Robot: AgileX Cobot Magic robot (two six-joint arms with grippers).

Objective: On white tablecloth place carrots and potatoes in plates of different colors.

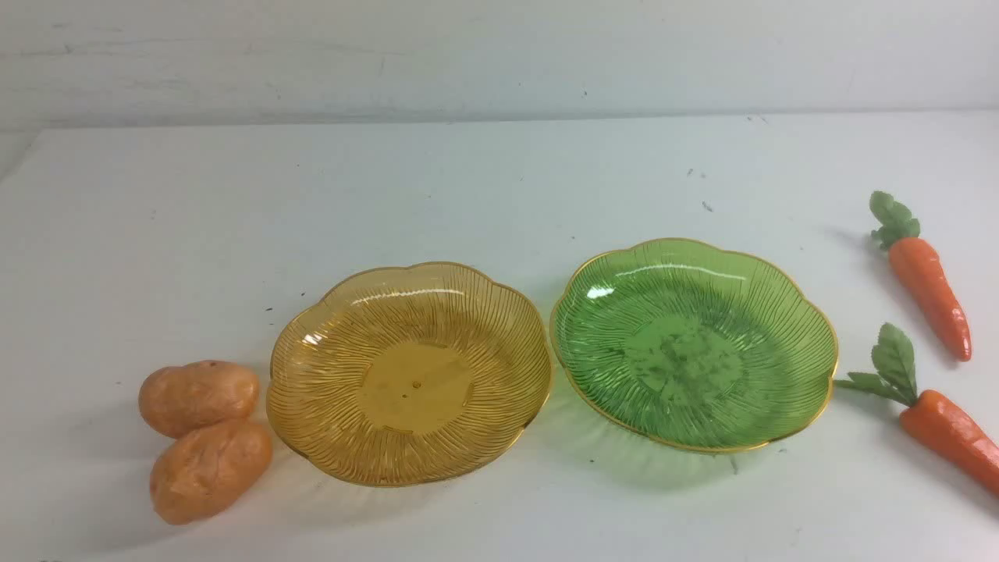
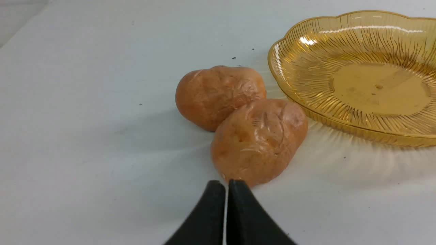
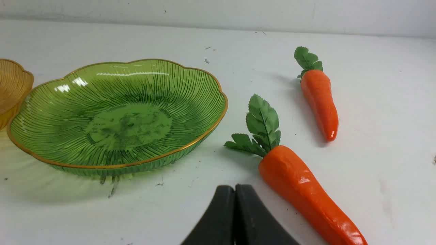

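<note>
At about 8 o'clock on the plain white tablecloth (image 1: 468, 187), two oval tan-orange toy potatoes with mottled, wrinkled skin lie touching each other: the far potato (image 1: 199, 396) and the near potato (image 1: 211, 471). The near one sits just beside the translucent ribbed amber plastic plate (image 1: 320, 390), perhaps touching its gold rim. At 3 o'clock of the matching green plate (image 1: 593, 343) lie two glossy orange tapered toy carrots with green leafy tops. The far carrot (image 1: 929, 285) is well clear of the plate, and the near carrot (image 1: 952, 437) has leaves reaching almost to the rim. Both plates hold nothing.

The potatoes look light and firm, and their rough skin should give the pads good purchase. The best hold is probably across the short width at the middle. Since the two touch, closing on one may nudge the other.

The carrots look light but slippery. A grip near the tip could squeeze the taper out, so the thick shoulder just below the leaves seems safest. The leaves look too soft to hold.

The left gripper (image 2: 226, 183) hangs just short of the near potato, its fingers pressed together on nothing. The right gripper (image 3: 235, 189), beside the near carrot, is likewise closed and empty.
</note>
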